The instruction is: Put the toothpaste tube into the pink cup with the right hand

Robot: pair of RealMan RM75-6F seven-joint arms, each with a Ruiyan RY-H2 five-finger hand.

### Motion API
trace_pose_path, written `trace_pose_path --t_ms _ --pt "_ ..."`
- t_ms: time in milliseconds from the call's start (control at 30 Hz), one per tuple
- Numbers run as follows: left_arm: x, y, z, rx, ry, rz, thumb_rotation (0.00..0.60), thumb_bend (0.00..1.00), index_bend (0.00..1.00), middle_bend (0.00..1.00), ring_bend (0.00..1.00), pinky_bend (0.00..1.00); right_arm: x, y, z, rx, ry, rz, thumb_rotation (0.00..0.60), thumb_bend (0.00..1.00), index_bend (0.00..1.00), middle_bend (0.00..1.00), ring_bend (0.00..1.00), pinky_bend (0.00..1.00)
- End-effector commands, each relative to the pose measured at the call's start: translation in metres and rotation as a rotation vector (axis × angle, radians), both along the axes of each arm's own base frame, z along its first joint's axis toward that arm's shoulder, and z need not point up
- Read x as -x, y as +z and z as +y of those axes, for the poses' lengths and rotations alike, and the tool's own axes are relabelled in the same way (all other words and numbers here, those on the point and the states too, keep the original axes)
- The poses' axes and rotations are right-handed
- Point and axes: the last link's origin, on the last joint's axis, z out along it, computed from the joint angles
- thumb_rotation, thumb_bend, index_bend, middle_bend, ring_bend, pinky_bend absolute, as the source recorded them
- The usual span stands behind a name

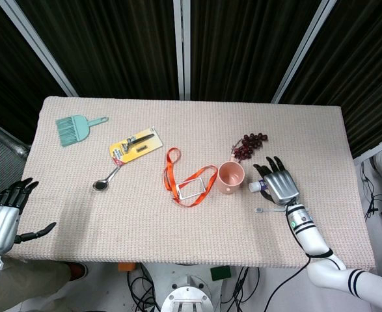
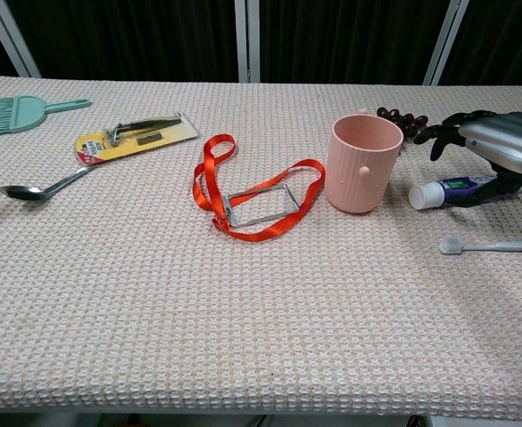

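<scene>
The pink cup (image 1: 231, 177) (image 2: 363, 165) stands upright right of the table's middle. Just right of it the toothpaste tube (image 1: 258, 186) (image 2: 447, 190) lies flat, its white cap pointing at the cup. My right hand (image 1: 280, 183) (image 2: 502, 147) is spread over the tube's rear half and hides it. The fingers are apart, and a dark thumb reaches down beside the tube; the tube still rests on the cloth. My left hand (image 1: 2, 218) hangs off the table's near left corner with its fingers apart and nothing in it.
A grey toothbrush (image 1: 269, 210) (image 2: 492, 245) lies just in front of the right hand. Dark grapes (image 1: 249, 144) (image 2: 394, 117) sit behind the cup. An orange lanyard (image 1: 191, 185) (image 2: 252, 200), spoon (image 1: 106, 181), packaged tool (image 1: 136, 144) and teal brush (image 1: 73, 127) lie to the left.
</scene>
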Motion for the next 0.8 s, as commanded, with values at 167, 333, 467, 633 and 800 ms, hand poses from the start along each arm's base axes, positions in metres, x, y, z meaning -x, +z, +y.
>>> trace_pose_path --t_ms 167,333,467,633,800 --pt "0.0004 -0.0003 0.0003 -0.002 -0.003 -0.003 0.267 0.08 0.12 0.09 0.09 0.21 0.0015 0.0001 -0.0004 -0.013 -0.002 0.010 0.600 0.68 0.22 0.28 0.00 0.00" --pt "0.0001 0.0001 0.0009 -0.004 -0.003 -0.004 0.271 0.08 0.12 0.09 0.09 0.21 0.0022 -0.0021 -0.0009 -0.016 -0.002 0.016 0.600 0.68 0.31 0.28 0.00 0.00" --pt "0.0004 0.0003 0.0012 -0.002 -0.002 -0.002 0.273 0.08 0.12 0.09 0.09 0.21 0.0039 -0.0047 -0.0023 -0.024 -0.009 0.031 0.600 0.68 0.35 0.29 0.00 0.00" --pt "0.0028 0.0009 0.0007 -0.002 0.007 -0.002 0.270 0.08 0.12 0.09 0.09 0.21 0.0044 -0.0079 -0.0034 -0.030 -0.011 0.041 0.600 0.68 0.37 0.31 0.00 0.00" --pt "0.0037 0.0014 0.0007 -0.003 0.007 -0.003 0.271 0.08 0.12 0.09 0.09 0.21 0.0041 -0.0088 -0.0048 -0.018 -0.006 0.043 0.600 0.69 0.45 0.36 0.00 0.00"
